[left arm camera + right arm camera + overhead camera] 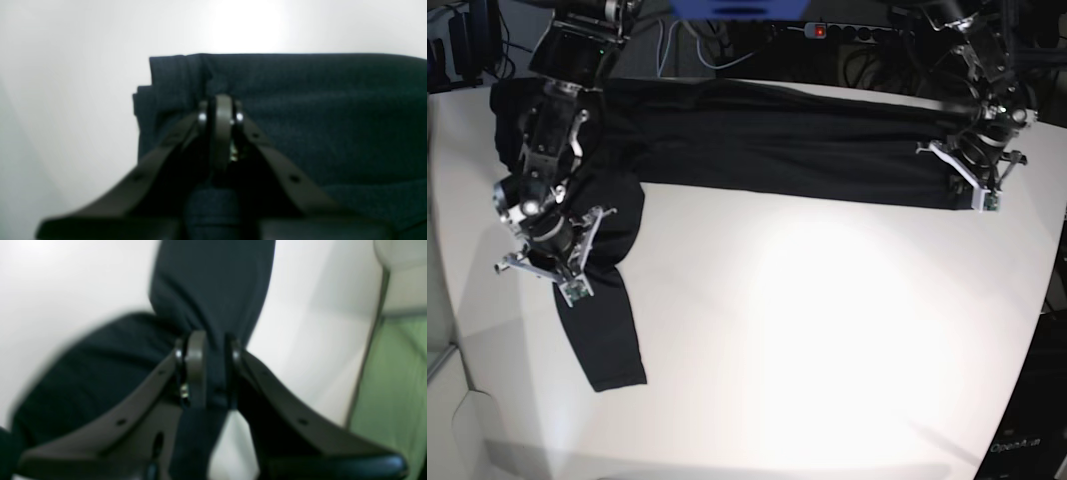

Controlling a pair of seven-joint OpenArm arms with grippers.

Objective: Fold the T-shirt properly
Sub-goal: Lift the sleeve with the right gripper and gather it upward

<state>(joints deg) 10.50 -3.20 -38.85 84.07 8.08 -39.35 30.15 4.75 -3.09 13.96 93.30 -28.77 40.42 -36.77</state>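
Observation:
The black T-shirt (757, 150) lies stretched in a long band across the far side of the white table (807, 330). One sleeve (612, 340) trails toward the near left. On the right of the base view, my left gripper (975, 185) sits at the band's end. In the left wrist view it (220, 110) is shut on a folded edge of the T-shirt (333, 116). My right gripper (562, 275) is on the left of the base view. In the right wrist view it (208, 353) is partly open over the sleeve (213, 280), which runs on past the fingertips.
A power strip (819, 30) with a red light and cables lies behind the table's far edge. A green-tinted panel (393, 390) stands past the table's left edge, close to my right gripper. The table's right edge (1052, 250) runs near my left gripper.

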